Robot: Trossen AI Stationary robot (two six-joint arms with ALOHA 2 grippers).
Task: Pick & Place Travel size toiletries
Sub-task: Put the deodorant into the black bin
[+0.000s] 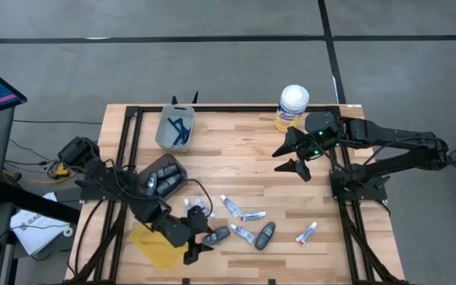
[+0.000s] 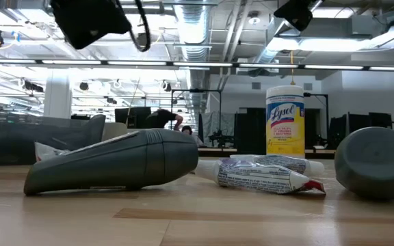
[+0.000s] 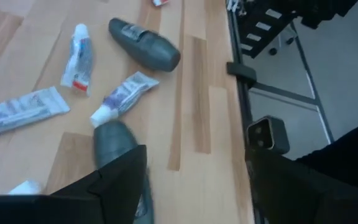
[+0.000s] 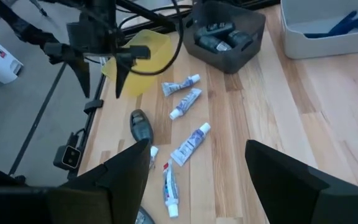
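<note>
The wooden table [image 1: 244, 158] carries the travel-size toiletries scattered toward its near edge, and the dark grey bin [image 1: 162, 176], which holds several grey oval pieces, serves as the landmark. Just toward the front of that bin the left gripper [image 1: 199, 247] hangs over the table's near edge with its fingers spread and nothing between them. Beside it lies a dark grey oval piece [image 1: 218, 234], and farther along the near edge from the bin sits a second grey oval piece [image 1: 264, 235]. Between the bin and those pieces small white tubes lie loose on the wood: one [image 1: 231, 206] nearest the bin, another [image 1: 252, 215] next to it, a third [image 1: 242, 233] between the two oval pieces, and one [image 1: 305, 232] well apart toward the right side. A yellow tray [image 1: 153, 244] lies at the front corner below the bin. Behind the bin stands a pale grey bin [image 1: 174, 128] with blue razors [image 1: 180, 127] inside. Far across the table from the dark bin, the right gripper [image 1: 299, 158] hovers with jaws wide and empty, near the yellow Lysol canister [image 1: 293, 107].
</note>
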